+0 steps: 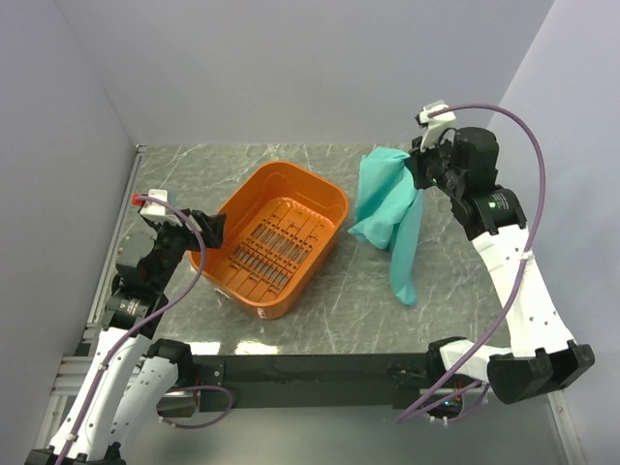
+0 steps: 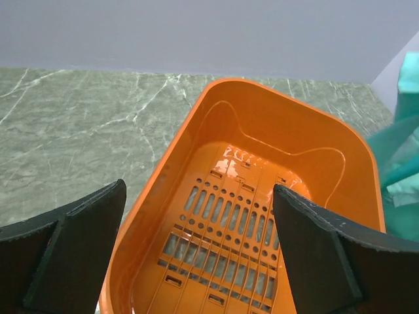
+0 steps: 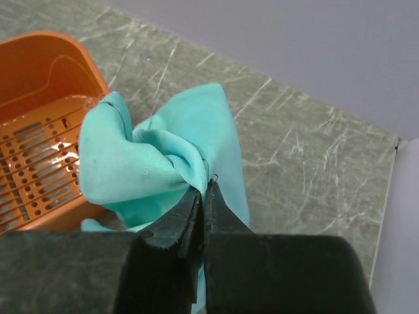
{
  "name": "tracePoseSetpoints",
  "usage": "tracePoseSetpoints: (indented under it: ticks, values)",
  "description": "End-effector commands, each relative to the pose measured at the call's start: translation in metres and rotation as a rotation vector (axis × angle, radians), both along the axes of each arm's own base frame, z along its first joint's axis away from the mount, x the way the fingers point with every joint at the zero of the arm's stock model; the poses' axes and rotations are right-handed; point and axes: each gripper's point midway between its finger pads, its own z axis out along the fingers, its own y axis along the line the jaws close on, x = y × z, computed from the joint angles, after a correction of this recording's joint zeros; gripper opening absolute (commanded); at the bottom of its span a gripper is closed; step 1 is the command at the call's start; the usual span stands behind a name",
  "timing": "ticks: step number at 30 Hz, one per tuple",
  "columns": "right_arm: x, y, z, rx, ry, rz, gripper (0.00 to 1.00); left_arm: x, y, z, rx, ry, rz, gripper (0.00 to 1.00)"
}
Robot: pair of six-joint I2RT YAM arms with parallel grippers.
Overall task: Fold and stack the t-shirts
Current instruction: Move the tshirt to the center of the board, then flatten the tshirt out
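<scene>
Top view: right claw point(image 1: 418, 172) raised over far right of tabletop point(image 1: 368, 310), clamped on teal t-shirt point(image 1: 387, 208). Shirt hangs bunched from it, just right of orange basket point(image 1: 291, 167); whether lower end touches tabletop, cannot tell. Left claw point(image 1: 208, 230) sits at basket's left rim.

Left wrist view: left claw's fingers spread wide apart, gripping nothing; basket interior seen between them. Teal fabric at right edge.

Right wrist view: right claw's fingers pressed together, fold of shirt pinched at tips. Fabric bunches out beyond tips; basket at left.
</scene>
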Motion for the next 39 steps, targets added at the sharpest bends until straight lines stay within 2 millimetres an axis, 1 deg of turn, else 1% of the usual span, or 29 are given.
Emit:
tracePoseSetpoints:
  ticks: [1, 3, 4, 5, 6, 8, 9, 10, 13, 15, 16, 17, 18, 19, 21, 22, 23, 24, 25, 26, 27, 28, 29, 30, 31, 32, 33, 34, 39]
  values:
    - [-0.002, -0.005, 0.041, 0.067, -0.138, -0.003, 0.0, -0.002, -0.005, 0.031, -0.006, -0.095, -0.033, 0.99]
    - [-0.004, -0.012, 0.03, 0.061, -0.145, -0.018, 0.0, -0.003, -0.007, 0.031, -0.008, -0.098, -0.045, 0.99]
    - [-0.001, -0.017, 0.005, 0.053, -0.106, -0.029, 0.0, -0.004, -0.011, 0.032, -0.008, -0.101, -0.067, 0.99]
    - [-0.004, -0.019, -0.004, 0.047, -0.095, -0.026, 0.0, -0.005, -0.013, 0.033, -0.008, -0.104, -0.082, 1.0]
    - [-0.006, -0.021, -0.033, 0.037, -0.042, -0.03, 0.01, -0.005, -0.017, 0.031, -0.007, -0.103, -0.103, 0.99]
    - [-0.011, -0.026, -0.052, 0.014, -0.026, -0.032, 0.24, -0.011, -0.03, 0.033, -0.009, -0.117, -0.188, 0.99]
    - [-0.014, -0.03, -0.074, 0.004, 0.015, -0.038, 0.37, -0.012, -0.034, 0.034, -0.014, -0.118, -0.211, 0.99]
    - [-0.016, -0.033, -0.078, 0.005, 0.01, -0.044, 0.68, -0.015, -0.042, 0.033, -0.025, -0.107, -0.257, 0.99]
    - [-0.033, -0.041, -0.073, 0.054, -0.046, -0.029, 0.95, -0.016, -0.058, 0.034, -0.046, -0.097, -0.328, 0.99]
    - [-0.04, -0.051, -0.075, 0.088, -0.054, -0.03, 0.98, -0.018, -0.07, 0.037, -0.062, -0.074, -0.387, 0.97]
    - [-0.047, -0.039, -0.083, 0.125, -0.038, 0.05, 1.0, -0.017, -0.081, 0.031, -0.067, -0.034, -0.426, 0.95]
    - [-0.053, -0.038, -0.085, 0.146, -0.044, 0.069, 1.0, -0.015, -0.087, 0.033, -0.07, -0.026, -0.435, 0.93]
    - [-0.059, -0.039, -0.103, 0.169, -0.014, 0.092, 1.0, -0.016, -0.093, 0.03, -0.064, 0.02, -0.447, 0.92]
    - [-0.069, -0.027, -0.104, 0.196, -0.02, 0.18, 1.0, -0.018, -0.112, 0.018, -0.042, 0.073, -0.498, 0.91]
    - [-0.078, -0.024, -0.113, 0.208, -0.01, 0.234, 1.0, -0.011, -0.124, 0.021, -0.007, 0.102, -0.456, 0.91]
    - [-0.084, -0.018, -0.113, 0.228, 0.003, 0.279, 1.0, -0.016, -0.148, 0.001, 0.048, 0.175, -0.496, 0.91]
    - [-0.086, -0.015, -0.113, 0.242, 0.009, 0.298, 1.0, -0.015, -0.157, -0.006, 0.081, 0.21, -0.487, 0.91]
    - [-0.088, -0.013, -0.113, 0.252, 0.014, 0.314, 1.0, -0.009, -0.162, 0.005, 0.103, 0.201, -0.44, 0.92]
    - [-0.09, -0.012, -0.114, 0.26, 0.026, 0.324, 0.99, -0.015, -0.185, -0.022, 0.184, 0.286, -0.467, 0.91]
    - [-0.09, -0.011, -0.115, 0.262, 0.028, 0.329, 0.99, -0.013, -0.196, -0.011, 0.199, 0.276, -0.465, 0.91]
    - [-0.09, -0.013, -0.114, 0.259, 0.03, 0.324, 0.98, -0.008, -0.201, -0.015, 0.237, 0.292, -0.423, 0.91]
    - [-0.089, -0.014, -0.118, 0.265, 0.051, 0.317, 0.98, -0.013, -0.217, -0.045, 0.325, 0.37, -0.44, 0.91]
    - [-0.088, -0.015, -0.119, 0.258, 0.056, 0.312, 0.97, -0.011, -0.222, -0.052, 0.361, 0.389, -0.423, 0.9]
    - [-0.087, -0.016, -0.118, 0.257, 0.059, 0.309, 0.96, -0.008, -0.231, -0.046, 0.38, 0.393, -0.413, 0.89]
    - [-0.087, -0.017, -0.12, 0.259, 0.071, 0.305, 0.96, -0.008, -0.242, -0.07, 0.456, 0.436, -0.394, 0.89]
    - [-0.087, -0.018, -0.119, 0.258, 0.071, 0.303, 0.95, -0.01, -0.242, -0.08, 0.51, 0.471, -0.383, 0.87]
    - [-0.087, -0.018, -0.118, 0.255, 0.068, 0.302, 0.95, -0.007, -0.249, -0.076, 0.524, 0.466, -0.373, 0.87]
    - [-0.087, -0.018, -0.118, 0.254, 0.066, 0.303, 0.95, -0.007, -0.256, -0.095, 0.581, 0.492, -0.351, 0.86]
    - [-0.089, -0.018, -0.114, 0.252, 0.05, 0.3, 0.94, 0.001, -0.263, -0.112, 0.659, 0.535, -0.258, 0.78]
